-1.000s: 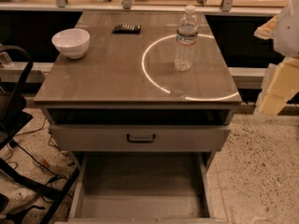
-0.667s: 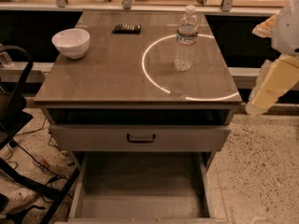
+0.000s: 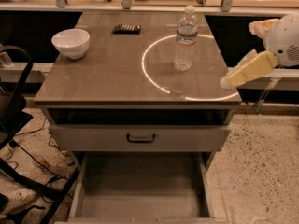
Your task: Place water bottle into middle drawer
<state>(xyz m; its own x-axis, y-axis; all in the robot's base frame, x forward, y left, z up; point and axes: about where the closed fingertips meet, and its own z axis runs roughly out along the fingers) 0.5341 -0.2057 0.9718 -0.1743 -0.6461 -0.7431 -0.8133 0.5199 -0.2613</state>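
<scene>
Currently I'm reading the bottle (image 3: pixel 185 38) as upright, left of the gripper (image 3: pixel 245 70), which is fully open

Cream claw (image 3: pixel 235 78) at right; clear ribbed water bottle (image 3: pixel 185 40); white bowl (image 3: pixel 70 43); grey-brown drawer (image 3: pixel 140 185).

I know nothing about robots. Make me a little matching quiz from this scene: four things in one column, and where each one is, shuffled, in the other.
Things:
1. water bottle
2. white bowl
3. middle drawer
4. gripper

Places:
A. pulled open, floor bare
B. upright inside the light ring
C. beside the right edge of the tabletop
D. left side of the tabletop

Pairs: 1-B, 2-D, 3-A, 4-C
</scene>
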